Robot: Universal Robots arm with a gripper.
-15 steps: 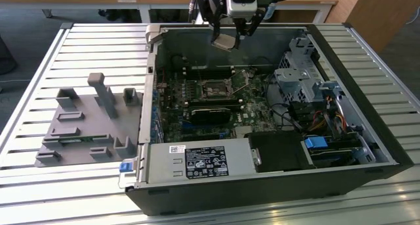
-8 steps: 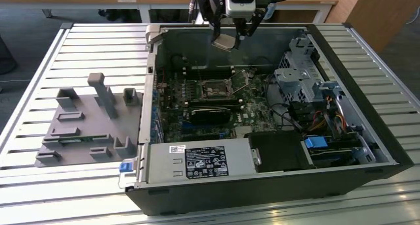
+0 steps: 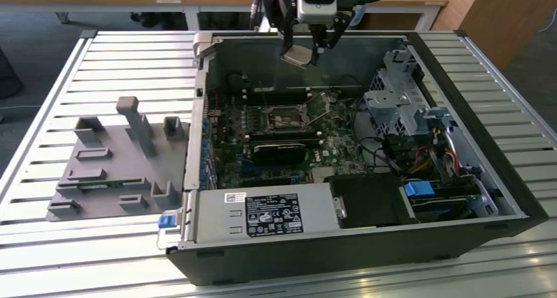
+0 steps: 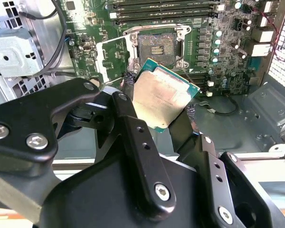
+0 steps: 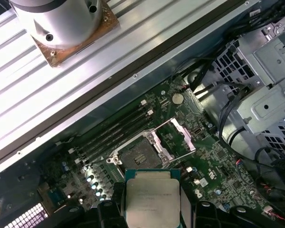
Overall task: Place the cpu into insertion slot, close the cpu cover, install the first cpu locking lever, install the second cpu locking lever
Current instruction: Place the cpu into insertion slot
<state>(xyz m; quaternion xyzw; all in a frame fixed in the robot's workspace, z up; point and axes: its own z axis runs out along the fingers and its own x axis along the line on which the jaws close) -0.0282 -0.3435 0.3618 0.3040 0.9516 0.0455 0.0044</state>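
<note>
My pincer [image 3: 307,53] is closed partway, its two black fingers [image 4: 127,116] clamped on opposite edges of the cpu [image 4: 164,97], which hangs in the air over the open computer case [image 3: 487,180], well apart from the green motherboard [image 3: 261,164] below. The chip is square, so it has no long axis; its silvery face is turned toward both wrist cameras, and in the exterior view it sits tilted. The insertion slot [image 5: 137,154] lies bare, with the cpu cover [image 5: 173,137] swung open beside it. Faint print on the chip's face is too small to tell; a black-and-white label [image 3: 271,214] sits on the power supply, near the slatted worktop [image 3: 130,57]
</note>
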